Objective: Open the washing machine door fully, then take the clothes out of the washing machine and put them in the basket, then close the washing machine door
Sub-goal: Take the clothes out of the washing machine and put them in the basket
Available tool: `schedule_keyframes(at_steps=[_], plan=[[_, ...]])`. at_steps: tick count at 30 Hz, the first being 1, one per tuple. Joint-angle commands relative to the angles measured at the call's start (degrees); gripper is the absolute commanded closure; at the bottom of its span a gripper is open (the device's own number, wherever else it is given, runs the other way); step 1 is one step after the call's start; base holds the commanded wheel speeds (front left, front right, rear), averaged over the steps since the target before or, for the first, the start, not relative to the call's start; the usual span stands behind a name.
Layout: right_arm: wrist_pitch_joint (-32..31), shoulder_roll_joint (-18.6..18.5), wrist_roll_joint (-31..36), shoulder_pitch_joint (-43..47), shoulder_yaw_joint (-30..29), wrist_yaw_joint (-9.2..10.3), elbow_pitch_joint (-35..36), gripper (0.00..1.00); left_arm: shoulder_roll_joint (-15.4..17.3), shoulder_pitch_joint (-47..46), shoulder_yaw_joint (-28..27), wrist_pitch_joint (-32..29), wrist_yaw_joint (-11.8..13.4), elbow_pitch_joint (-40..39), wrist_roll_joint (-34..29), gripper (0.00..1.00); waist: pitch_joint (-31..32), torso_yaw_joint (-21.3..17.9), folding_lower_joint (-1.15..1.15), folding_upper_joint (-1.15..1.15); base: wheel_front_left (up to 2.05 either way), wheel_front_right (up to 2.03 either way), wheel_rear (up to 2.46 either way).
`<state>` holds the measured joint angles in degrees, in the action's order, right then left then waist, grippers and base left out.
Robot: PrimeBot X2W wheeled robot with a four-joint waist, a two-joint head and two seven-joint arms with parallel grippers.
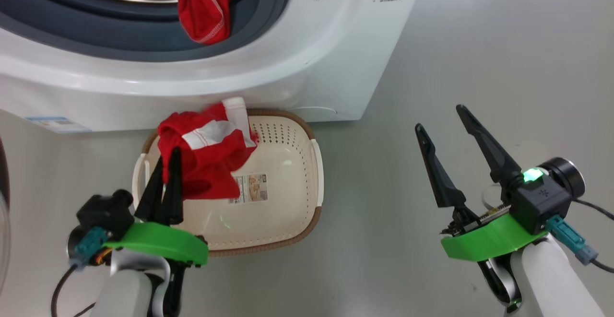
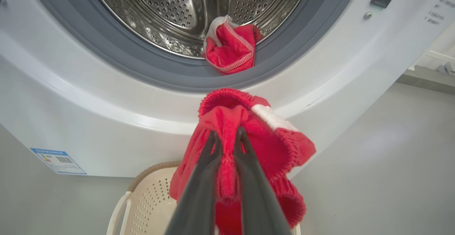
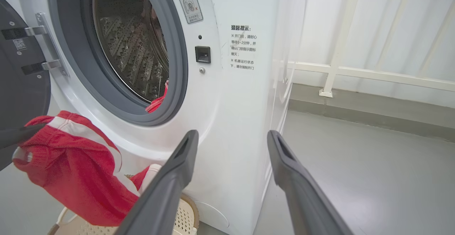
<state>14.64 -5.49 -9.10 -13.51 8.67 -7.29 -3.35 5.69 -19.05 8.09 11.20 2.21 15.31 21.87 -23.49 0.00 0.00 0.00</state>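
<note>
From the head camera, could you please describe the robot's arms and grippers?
The left gripper and right gripper each have two long black fingers, a bright green mount, white forearm, teal connector and dark cable; the right shows a green light.

You've got grey floor (image 1: 479,43) carrying the washing machine (image 1: 288,82), upper left of frame, w/ the basket (image 1: 292,163) just below it, centre-left.

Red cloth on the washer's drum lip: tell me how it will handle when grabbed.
Probably floppy: the red cloth droops in folds over the grey seal. Likely light: the similar red garment hangs from just a pinch of the left tool. It may drag on the rubber seal rather than slide.
</note>
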Motion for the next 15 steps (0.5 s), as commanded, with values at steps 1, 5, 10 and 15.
schedule_keyframes(at_steps=[1, 5, 10, 15], plan=[[0.4, -0.4, -0.4, -1.1, 1.6, -0.2, 1.5, 0.0, 0.5, -2.0, -1.7, 0.8, -0.6, -0.5, 0.3, 1.0, -1.3, -0.3, 0.0, 0.0, 0.0, 0.0, 0.0], [0.4, -0.5, -0.5, -2.0, 1.7, -0.2, 1.5, 0.0, -0.3, -6.2, -1.0, 2.0, -2.3, 8.6, 1.0, 1.0, -3.6, -0.6, 0.0, 0.0, 0.0, 0.0, 0.0], [0.4, -0.4, -0.5, -3.2, 2.4, -0.2, 1.4, 0.0, -1.0, -12.3, -0.4, 3.2, -5.0, 20.7, 1.6, 1.0, -6.6, -1.3, 0.0, 0.0, 0.0, 0.0, 0.0], [0.4, -0.4, -0.6, -4.7, 2.5, -0.2, 1.2, 0.0, -1.6, -18.7, 0.1, 3.7, -6.5, 33.2, 1.4, 1.0, -9.8, -2.3, 0.0, 0.0, 0.0, 0.0, 0.0]])
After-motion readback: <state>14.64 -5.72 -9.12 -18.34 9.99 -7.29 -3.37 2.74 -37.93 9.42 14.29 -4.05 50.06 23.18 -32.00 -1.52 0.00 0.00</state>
